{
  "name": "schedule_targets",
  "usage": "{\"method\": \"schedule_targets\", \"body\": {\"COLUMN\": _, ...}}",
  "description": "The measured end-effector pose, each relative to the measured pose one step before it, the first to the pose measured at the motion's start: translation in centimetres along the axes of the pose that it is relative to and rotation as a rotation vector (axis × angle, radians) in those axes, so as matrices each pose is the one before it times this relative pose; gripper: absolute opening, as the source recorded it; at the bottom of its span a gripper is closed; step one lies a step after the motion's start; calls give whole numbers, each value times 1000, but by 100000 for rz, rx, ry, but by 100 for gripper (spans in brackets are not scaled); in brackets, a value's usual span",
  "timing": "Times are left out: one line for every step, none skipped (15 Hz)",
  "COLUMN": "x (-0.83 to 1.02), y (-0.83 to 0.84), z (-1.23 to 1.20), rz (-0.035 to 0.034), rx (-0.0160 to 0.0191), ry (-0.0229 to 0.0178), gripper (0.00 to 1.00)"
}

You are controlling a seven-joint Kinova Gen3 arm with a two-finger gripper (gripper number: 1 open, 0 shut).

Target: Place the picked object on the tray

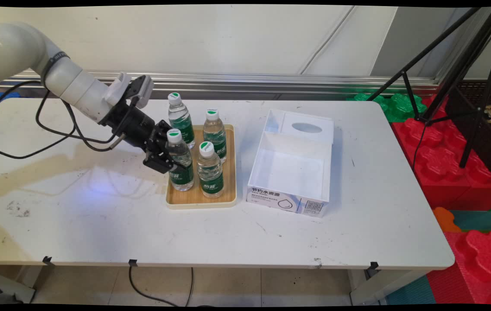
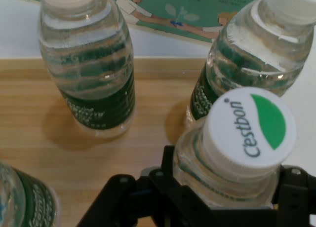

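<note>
Hand view: black tool [image 2: 227, 192] clamps ribbed clear plastic bottle [image 2: 237, 153] over wooden tray [image 2: 148, 138].

The white cap [image 2: 249, 128] of the nearest bottle [image 2: 222, 172] read "C'estbon" in dark grey beside a green leaf mark. The white box [image 1: 290, 162] bore dark Chinese characters, seemingly "节约水资源", above a drop outline, with a QR code [image 1: 313, 206] beside them. The bottles' green labels were illegible.
</note>
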Motion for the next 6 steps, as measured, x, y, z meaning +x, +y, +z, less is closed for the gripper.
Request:
{"method": "schedule_targets", "body": {"x": -155, "y": -15, "z": 222, "rz": 157, "rx": -29, "ry": 80, "gripper": 0}}
{"method": "schedule_targets", "body": {"x": -117, "y": -8, "z": 137, "rz": 50, "rx": -43, "ry": -2, "gripper": 0}}
{"method": "schedule_targets", "body": {"x": -108, "y": -12, "z": 137, "rz": 126, "rx": -84, "ry": 85, "gripper": 100}}
{"method": "schedule_targets", "body": {"x": -92, "y": -9, "z": 120, "rz": 77, "rx": -76, "ry": 89, "gripper": 100}}
{"method": "schedule_targets", "body": {"x": -45, "y": -22, "z": 51, "rz": 238, "rx": -17, "ry": 273, "gripper": 100}}
{"method": "schedule_targets", "body": {"x": 16, "y": -58, "z": 62, "rz": 241, "rx": -122, "ry": 165, "gripper": 100}}
